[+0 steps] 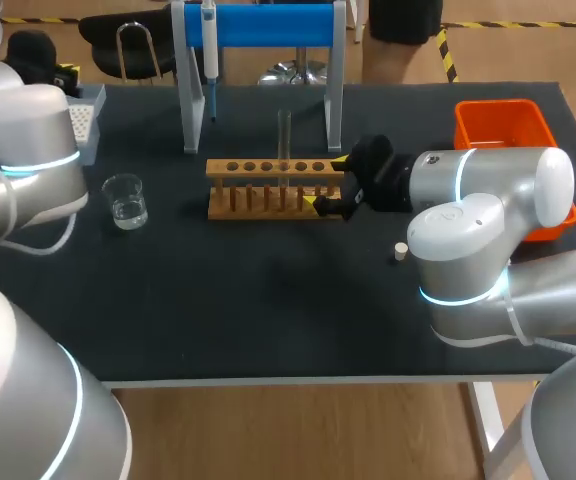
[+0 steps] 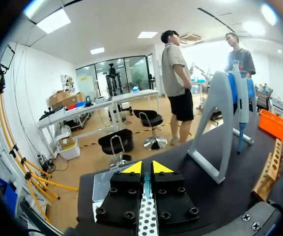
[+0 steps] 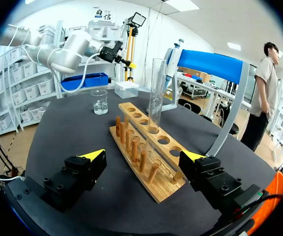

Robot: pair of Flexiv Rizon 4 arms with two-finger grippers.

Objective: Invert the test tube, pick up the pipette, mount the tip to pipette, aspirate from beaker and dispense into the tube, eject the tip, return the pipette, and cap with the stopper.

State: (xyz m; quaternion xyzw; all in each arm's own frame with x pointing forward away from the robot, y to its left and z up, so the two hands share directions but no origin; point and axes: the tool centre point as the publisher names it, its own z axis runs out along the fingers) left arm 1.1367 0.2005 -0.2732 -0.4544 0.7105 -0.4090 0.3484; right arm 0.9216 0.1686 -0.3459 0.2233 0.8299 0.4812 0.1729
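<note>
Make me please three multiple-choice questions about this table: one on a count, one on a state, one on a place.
1. How many test tubes stand in the wooden rack?
A. none
B. one
C. three

2. How do the jaws of the right gripper stand?
A. wide open
B. shut on the test tube
C. shut on the wooden rack

3. Where is the pipette?
A. lying across the wooden rack
B. hanging on the blue stand
C. held in the right gripper

Answers:
1 B: a single glass tube stands upright in one hole.
2 A: the jaws are far apart and hold nothing.
3 B: it hangs from the stand's bar, behind the rack.
</note>
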